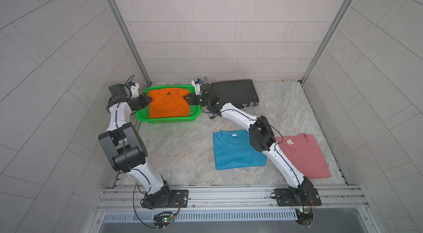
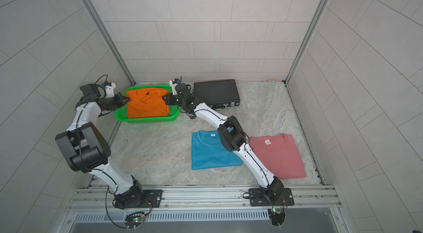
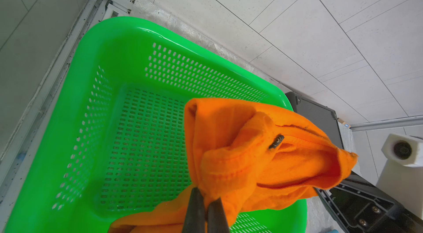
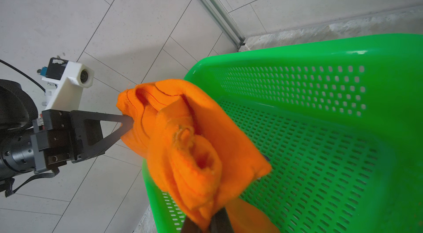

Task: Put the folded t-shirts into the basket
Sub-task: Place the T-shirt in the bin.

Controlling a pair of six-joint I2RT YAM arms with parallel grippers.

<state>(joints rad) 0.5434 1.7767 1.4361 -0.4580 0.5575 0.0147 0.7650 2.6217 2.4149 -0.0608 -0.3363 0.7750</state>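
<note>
The left gripper [image 1: 150,99] and right gripper [image 1: 186,98] each pinch tight on an upper corner of the orange t-shirt [image 1: 168,107], held over the green basket [image 1: 170,120]; letting go unevenly could leave it bunched or draped over the side.

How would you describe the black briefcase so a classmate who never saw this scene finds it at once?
Look to the far edge of the marbled tabletop, by the back wall. Right of the green basket lies the black briefcase, flat and closed. It alone is hard, dark and metal-latched; its neighbours are bright plastic or cloth.
</note>
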